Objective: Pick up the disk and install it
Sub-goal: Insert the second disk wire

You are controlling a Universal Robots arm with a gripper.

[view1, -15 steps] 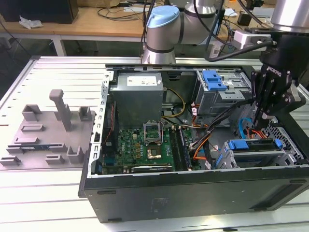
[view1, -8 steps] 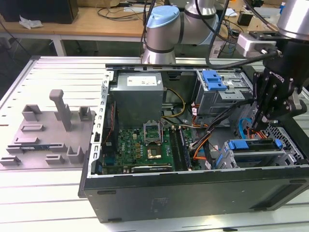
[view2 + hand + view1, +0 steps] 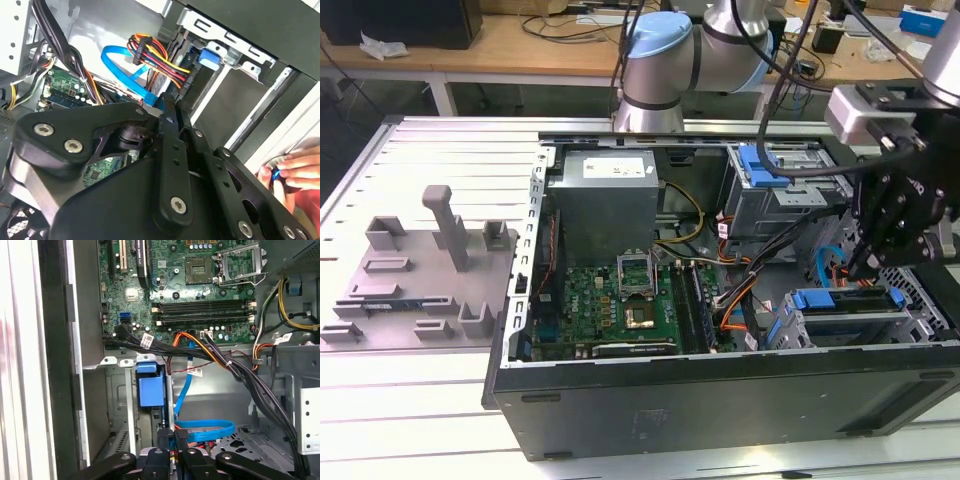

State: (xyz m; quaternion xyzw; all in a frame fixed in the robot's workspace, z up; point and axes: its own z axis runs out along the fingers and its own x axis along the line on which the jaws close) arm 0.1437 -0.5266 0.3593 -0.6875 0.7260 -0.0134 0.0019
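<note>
The arm's hand (image 3: 862,262) hangs inside the open computer case (image 3: 720,400) on the surface, fingertips drawn narrow with something thin between them. Just beside it, the disk (image 3: 150,390) in its blue carrier sits edge-on in the drive bay at the exterior view's right. A looped blue data cable (image 3: 210,429) lies close to the fingertips and could well snag on them. A person's fingers (image 3: 295,175) hold a small object outside the case, well away from the gripper.

The disk (image 3: 840,318), silver in a blue carrier, stands on edge in the case's lower drive bay, its blue tab (image 3: 150,390) facing outward.
</note>
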